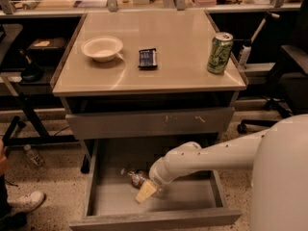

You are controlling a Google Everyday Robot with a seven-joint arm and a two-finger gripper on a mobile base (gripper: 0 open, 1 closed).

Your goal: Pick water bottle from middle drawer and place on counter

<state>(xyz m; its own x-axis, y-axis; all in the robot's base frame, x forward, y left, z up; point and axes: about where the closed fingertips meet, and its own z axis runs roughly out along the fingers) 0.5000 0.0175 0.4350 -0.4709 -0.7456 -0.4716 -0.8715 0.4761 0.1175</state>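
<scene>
Beige tabletop [183, 66] bearing bowl [102, 48], green can [219, 52]; gripper [146, 192] low in middle drawer [115, 202] beside water bottle [136, 177], grasp impossible to tell.

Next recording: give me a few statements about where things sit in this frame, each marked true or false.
1. The water bottle lies inside the open middle drawer. True.
2. The green can stands in the drawer. False: it stands upright on the counter, near the right edge in the picture.
3. The tool is down in the middle drawer, right beside the water bottle. True.
4. The dark packet lies inside the white bowl. False: it lies flat on the counter beside the bowl, apart from it.
</scene>
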